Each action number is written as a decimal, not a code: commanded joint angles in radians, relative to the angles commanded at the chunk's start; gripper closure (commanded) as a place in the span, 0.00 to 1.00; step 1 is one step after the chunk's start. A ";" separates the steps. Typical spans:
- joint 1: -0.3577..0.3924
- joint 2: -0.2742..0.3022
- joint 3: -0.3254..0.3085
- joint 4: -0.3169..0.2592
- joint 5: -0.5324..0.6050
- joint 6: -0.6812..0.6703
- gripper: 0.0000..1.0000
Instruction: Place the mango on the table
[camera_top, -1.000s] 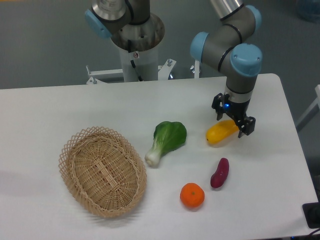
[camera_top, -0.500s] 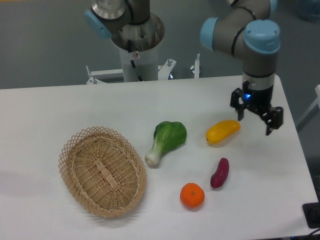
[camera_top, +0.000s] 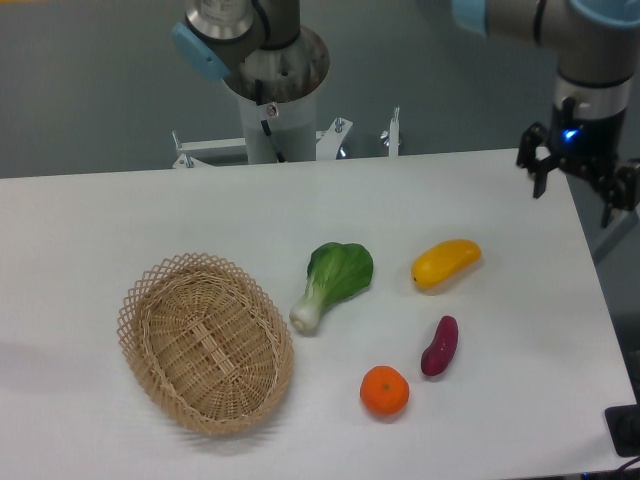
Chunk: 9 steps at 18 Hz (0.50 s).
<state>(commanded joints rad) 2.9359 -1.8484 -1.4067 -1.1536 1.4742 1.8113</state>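
At the desk's (camera_top: 120, 210) far right edge, the claw (camera_top: 577, 184) hangs with fingers spread, grasping nothing, well apart from the mango (camera_top: 446, 262). Mango lies flat on the desk, right of centre, free on all sides. Count: one mango, one bok choy (camera_top: 334, 280) to its left, one purple sweet potato (camera_top: 440, 346) and one orange (camera_top: 385, 391) nearer the front, one wicker basket (camera_top: 206, 341) at left.
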 joint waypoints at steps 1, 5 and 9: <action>0.014 -0.003 0.002 0.000 -0.006 0.035 0.00; 0.074 -0.017 0.002 0.006 -0.052 0.131 0.00; 0.094 -0.028 0.003 0.011 -0.052 0.160 0.00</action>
<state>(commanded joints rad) 3.0296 -1.8760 -1.4036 -1.1428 1.4220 1.9712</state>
